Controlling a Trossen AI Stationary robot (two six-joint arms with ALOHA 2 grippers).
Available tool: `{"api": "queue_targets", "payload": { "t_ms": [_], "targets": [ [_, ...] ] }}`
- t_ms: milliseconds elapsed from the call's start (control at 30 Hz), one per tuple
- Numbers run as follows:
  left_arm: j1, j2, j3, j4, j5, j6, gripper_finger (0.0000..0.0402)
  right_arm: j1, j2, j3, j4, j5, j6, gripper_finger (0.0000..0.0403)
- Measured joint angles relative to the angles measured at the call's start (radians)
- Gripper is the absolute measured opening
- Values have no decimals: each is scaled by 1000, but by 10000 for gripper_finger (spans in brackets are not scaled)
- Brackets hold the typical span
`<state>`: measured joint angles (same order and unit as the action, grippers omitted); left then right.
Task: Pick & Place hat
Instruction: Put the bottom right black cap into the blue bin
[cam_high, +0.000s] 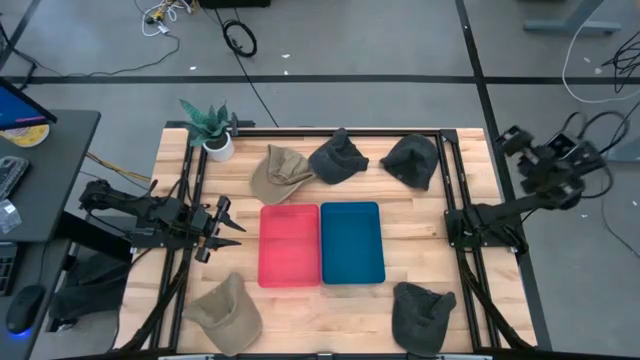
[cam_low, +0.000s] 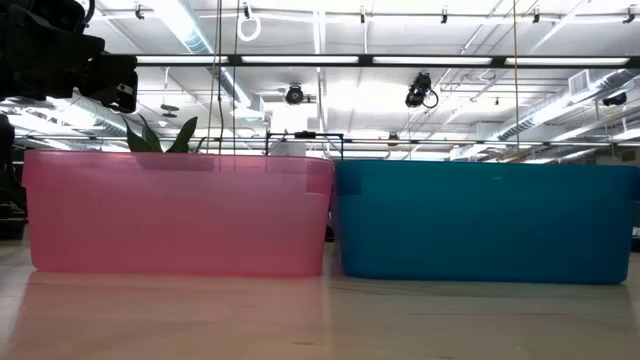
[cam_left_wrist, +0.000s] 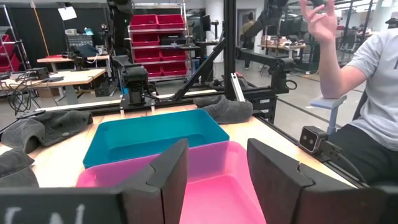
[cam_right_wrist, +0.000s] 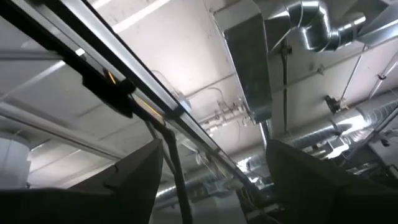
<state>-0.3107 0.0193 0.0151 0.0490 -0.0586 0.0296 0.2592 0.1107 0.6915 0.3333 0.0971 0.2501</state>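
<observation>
Several hats lie on the wooden table: a tan cap (cam_high: 280, 172), a dark grey one (cam_high: 338, 158) and a dark one (cam_high: 412, 160) along the far side, a tan one (cam_high: 225, 312) at the near left, and a dark one (cam_high: 422, 315) at the near right. A pink bin (cam_high: 290, 245) and a blue bin (cam_high: 352, 243) stand side by side mid-table. My left gripper (cam_high: 225, 225) hovers open just left of the pink bin (cam_left_wrist: 211, 186), facing it. My right arm (cam_high: 550, 170) is folded beyond the table's right edge; its gripper (cam_right_wrist: 217, 186) is open and points at the ceiling.
A potted plant (cam_high: 212, 128) stands at the far left corner. Black frame rails (cam_high: 455, 190) run along both table sides. In the left wrist view a person (cam_left_wrist: 367, 93) sits beyond the table's right side with a hand raised. A desk with a mouse (cam_high: 25, 300) stands to the left.
</observation>
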Motion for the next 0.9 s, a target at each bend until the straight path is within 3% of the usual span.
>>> {"api": "queue_targets", "payload": {
  "t_ms": [300,767,900],
  "targets": [
    [0,0,0,0,0,0,169,0,39,126,45,0,2,288],
    [0,0,0,0,0,0,169,0,39,134,73,0,65,288],
    [0,0,0,0,0,0,169,0,49,133,206,1,-4,288]
  ]
}}
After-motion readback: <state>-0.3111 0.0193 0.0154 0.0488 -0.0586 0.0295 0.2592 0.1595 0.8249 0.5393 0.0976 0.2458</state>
